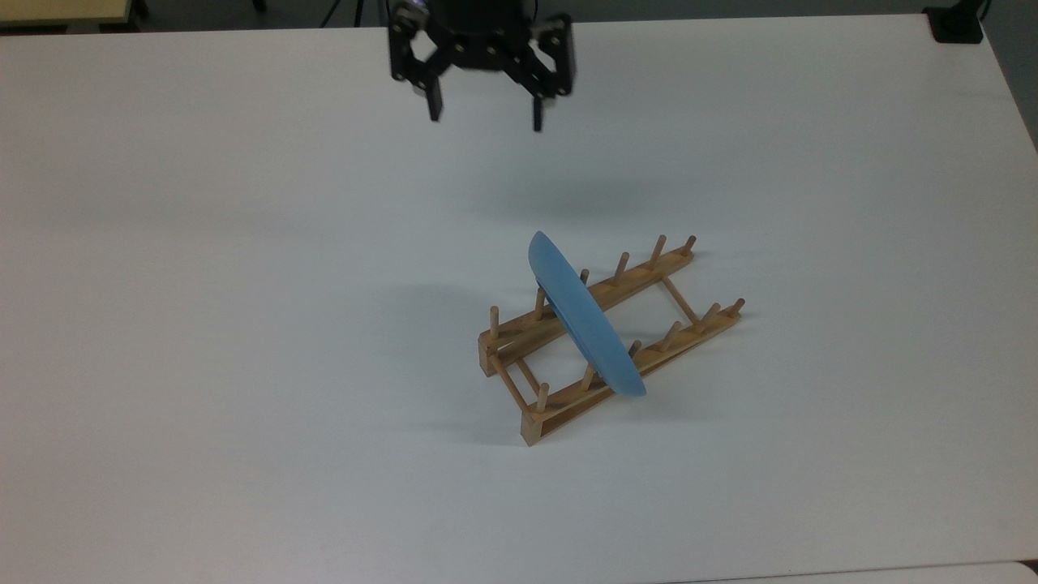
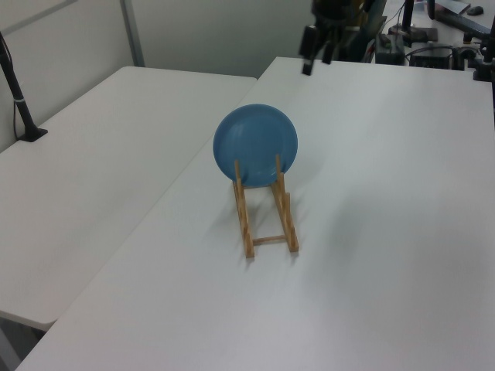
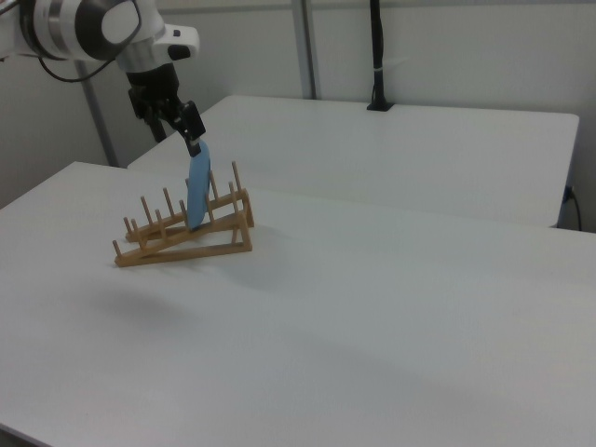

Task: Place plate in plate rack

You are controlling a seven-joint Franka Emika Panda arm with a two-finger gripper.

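Observation:
The light-blue plate stands on edge in the wooden plate rack, slotted between pegs near the rack's middle and leaning a little. In the left view the plate faces the camera above the rack. My gripper hangs open and empty, well above and beyond the plate, near the top view's top edge. It also appears at the left view's top, far from the plate. In the right view the gripper sits just above the plate and rack.
The white table spreads wide around the rack. A second white table adjoins it, with a black post at its far edge. A black block sits at the top view's top right corner.

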